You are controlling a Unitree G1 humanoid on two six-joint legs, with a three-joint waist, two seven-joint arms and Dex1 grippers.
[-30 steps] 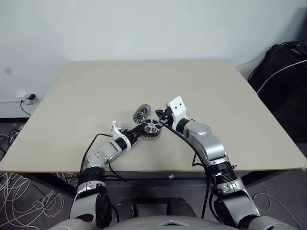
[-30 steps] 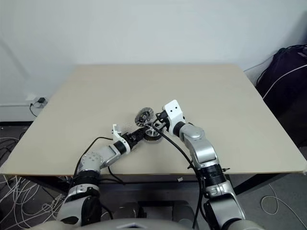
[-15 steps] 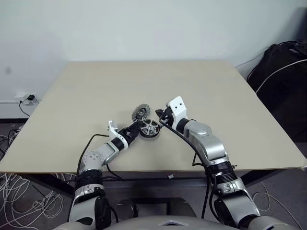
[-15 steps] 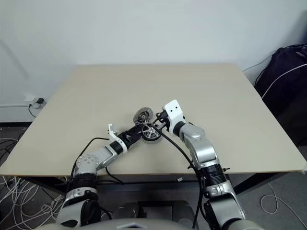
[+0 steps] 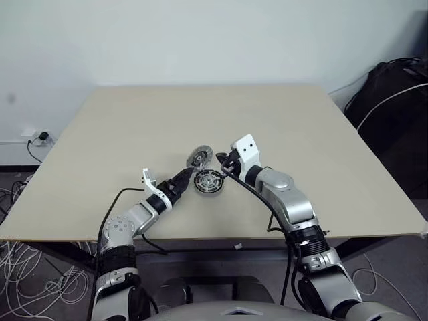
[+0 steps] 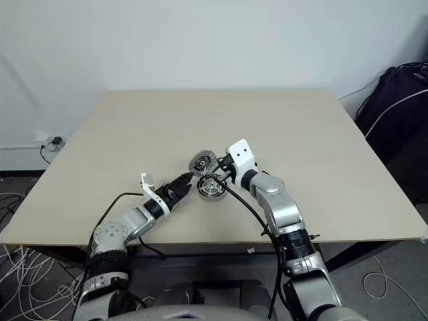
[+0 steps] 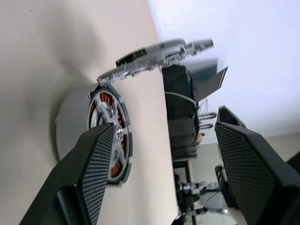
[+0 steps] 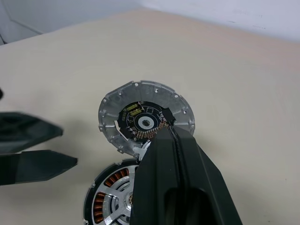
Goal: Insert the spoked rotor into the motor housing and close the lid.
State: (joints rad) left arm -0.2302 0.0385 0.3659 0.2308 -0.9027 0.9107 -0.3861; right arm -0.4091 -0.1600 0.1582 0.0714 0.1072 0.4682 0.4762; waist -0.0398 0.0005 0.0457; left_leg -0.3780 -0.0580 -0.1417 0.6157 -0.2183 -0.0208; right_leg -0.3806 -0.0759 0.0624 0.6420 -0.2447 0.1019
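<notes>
Two grippers sit close to the motor housing (image 5: 208, 181), which lies flat on the table (image 5: 120, 134) with its open face turned up, so its axis stands upright. You can see the spoked rotor (image 8: 123, 202) seated inside that housing: silver spokes over the copper-orange windings, level with the housing's rim.

Look to the far side of the housing, toward the wall, and you find the lid (image 5: 199, 158). It is not lying flat. It is tipped up on its edge, leaning, with its lower rim right at the housing's far rim and its dark ringed face (image 8: 144, 123) turned toward your right wrist camera. Whether lid and housing actually touch, you cannot tell.

Your left gripper (image 5: 182, 179) lies just beside the housing on its left, pointing at it along the tabletop. Its fingers (image 7: 93, 173) stand spread apart with nothing between them; the housing shows past their tips, clear of the pads.

Your right gripper (image 5: 221, 162) sits just to the right of the housing, angled down toward the spot where lid meets housing. Its fingers (image 8: 176, 183) are pressed together, tips just short of the lid, off to its right, with no object pinched between them that you can make out.
</notes>
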